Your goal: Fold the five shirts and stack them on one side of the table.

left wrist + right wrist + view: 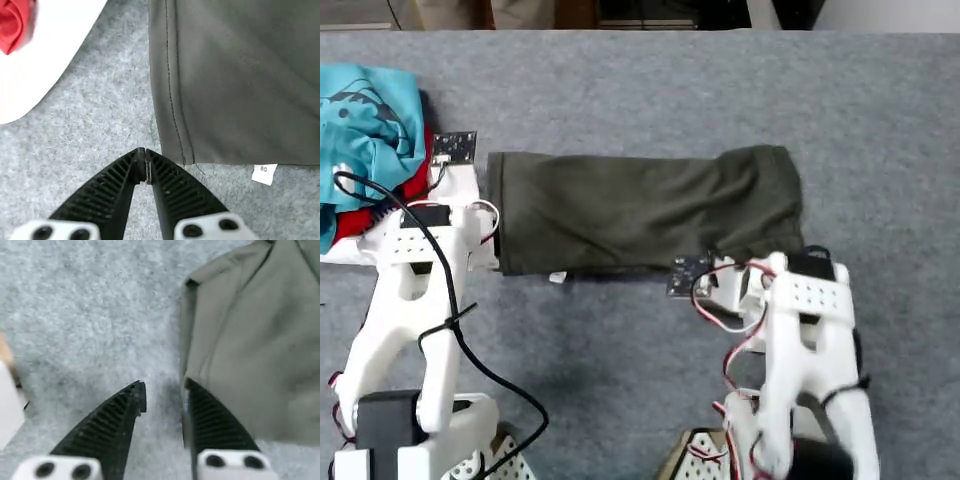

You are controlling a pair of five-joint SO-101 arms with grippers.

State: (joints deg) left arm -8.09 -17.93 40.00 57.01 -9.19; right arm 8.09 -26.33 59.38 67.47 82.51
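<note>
Left wrist view: the left gripper (pixel 145 156) is sitting with its fingers pressed together, holding nothing, on the grey counter (pixel 75 140) just short of the hemmed corner of the olive shirt (pixel 240 75). A small white label (pixel 263 173) is poking out from under that near edge.

Right wrist view: the right gripper (pixel 164 387) is standing spread. One finger is lying against the shirt's (pixel 250 340) folded edge and the other is over bare counter (pixel 90 315).

High view: the shirt (pixel 640 205) is lying as a long band across the middle of the counter (pixel 620 90), with both arms stationed along its near edge, one toward each end. Farther off, at the far corner on the left arm's side, a teal shirt (pixel 365 110) is lying heaped over a red one (pixel 415 180).

Judgement: the step in hand is looking like the right gripper alone working the shirt's right end, while the left stays shut and still.

- The left gripper can be staying shut, short of the hem corner.
- The right gripper should be taking every layer at its point, not just the top ply.
- The right finger on the counter side should be sliding under the fold.
- The right end should be moving with light tension, so the band is not sagging or twisting.
- The label is best tucked inside the fold.
</note>
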